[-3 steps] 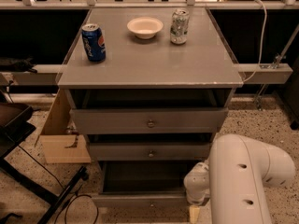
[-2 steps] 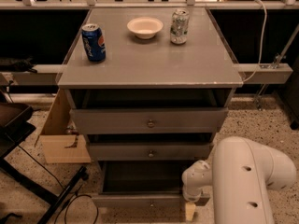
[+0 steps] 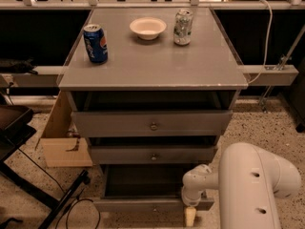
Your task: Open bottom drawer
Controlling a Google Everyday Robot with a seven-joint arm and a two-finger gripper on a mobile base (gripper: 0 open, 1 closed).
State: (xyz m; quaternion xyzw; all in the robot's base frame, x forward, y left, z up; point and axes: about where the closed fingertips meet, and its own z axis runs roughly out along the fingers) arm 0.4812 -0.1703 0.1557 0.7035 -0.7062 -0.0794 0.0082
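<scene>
Already, bottom drawer (image 3: 143, 205): shown drawn well out from under the bench, its dark tray laid open to the camera and its slim grey front set forward of the two fronts above.
End effector (image 3: 190, 216): seen low at the right end of that front in the camera view, just before it, below the white arm (image 3: 257, 185). Whether it is open or closed cannot be told, and contact with the front cannot be confirmed.
Change: the End effector is found shifted a little leftward along the front compared with a second ago, while the drawer is seen about as far out as it was then.
Meaning for the task: the opening is judged essentially done, with only a last easing out or a release seemingly left.
Middle drawer (image 3: 152, 154): set a little forward, a dark gap above it, not being handled.
Top drawer (image 3: 152, 124): likewise set a little forward, not being handled.
Bench (image 3: 152, 68): a blue Pepsi can (image 3: 96, 43), a pale bowl (image 3: 147, 27) and a silver-green can (image 3: 183, 26) are carried on top, well apart from the arm.
Risk: a sideways drag at the front's end could be expected to skew the drawer.
</scene>
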